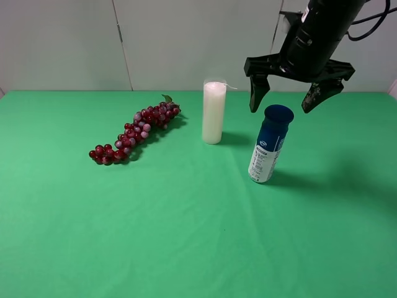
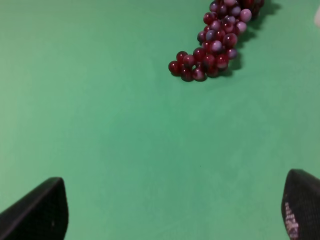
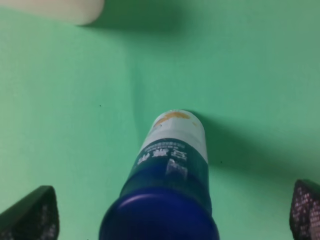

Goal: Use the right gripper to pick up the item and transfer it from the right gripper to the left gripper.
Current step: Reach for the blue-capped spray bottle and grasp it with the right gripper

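Item (image 1: 270,144) stood on its base on your green table (image 1: 186,236), near the white candle (image 1: 214,112) but apart from it. Your right gripper (image 1: 282,105) hung just above its blue cap, jaws spread wide, touching nothing. Your left gripper (image 2: 170,212) hovered over bare cloth short of the grapes (image 2: 215,42), jaws spread, empty.

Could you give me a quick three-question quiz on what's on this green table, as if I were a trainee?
1. True or false: the right claw is shut on the bottle.
2. Which stands nearer the bottle: A) grapes, B) candle?
3. What colour is the bottle's cap?

Key: 1 false, the claw hangs open above it; 2 B; 3 dark blue.
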Controlling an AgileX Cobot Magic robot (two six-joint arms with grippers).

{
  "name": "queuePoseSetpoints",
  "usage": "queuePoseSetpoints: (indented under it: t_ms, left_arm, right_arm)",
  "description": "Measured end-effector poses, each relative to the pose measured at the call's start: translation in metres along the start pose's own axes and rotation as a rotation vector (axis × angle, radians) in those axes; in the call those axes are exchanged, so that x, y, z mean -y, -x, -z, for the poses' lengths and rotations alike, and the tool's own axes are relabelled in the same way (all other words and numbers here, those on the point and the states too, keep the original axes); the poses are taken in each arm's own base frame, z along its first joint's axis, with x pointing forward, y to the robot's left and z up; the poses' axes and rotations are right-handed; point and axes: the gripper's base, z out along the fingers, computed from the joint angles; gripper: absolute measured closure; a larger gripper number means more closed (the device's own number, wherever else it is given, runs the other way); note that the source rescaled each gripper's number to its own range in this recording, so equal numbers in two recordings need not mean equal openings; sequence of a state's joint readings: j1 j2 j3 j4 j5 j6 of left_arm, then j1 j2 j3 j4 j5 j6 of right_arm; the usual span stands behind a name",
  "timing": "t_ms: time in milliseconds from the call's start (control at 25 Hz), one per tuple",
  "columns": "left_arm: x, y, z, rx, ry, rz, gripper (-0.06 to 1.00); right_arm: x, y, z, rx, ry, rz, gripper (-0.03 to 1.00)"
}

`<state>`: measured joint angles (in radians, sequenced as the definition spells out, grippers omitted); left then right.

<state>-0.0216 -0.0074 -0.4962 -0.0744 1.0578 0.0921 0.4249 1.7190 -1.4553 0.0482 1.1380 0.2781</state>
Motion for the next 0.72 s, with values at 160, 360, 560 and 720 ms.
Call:
queuePoseSetpoints:
  t_ms: [160,360,560,720]
  left_arm:
    - [0.0,0.0,0.0,0.0,0.0,0.0,0.15]
    - [0.0,0.0,0.0,0.0,0.0,0.0,0.15]
    - [0.0,0.0,0.0,0.0,0.0,0.0,0.15]
    - [0.0,0.0,0.0,0.0,0.0,0.0,0.15]
  right_arm:
    - [-0.002,-0.001,-0.012,-0.036,-0.005,0.0,-0.03]
    - [-0.002,-0.001,-0.028,-0.079,-0.011,-0.006,-0.03]
    - [-0.002,-0.002,-0.035,-0.094,-0.014,-0.015,-0.03]
    - [0.001,-0.011,-0.048,-0.133,-0.021,-0.022,-0.03]
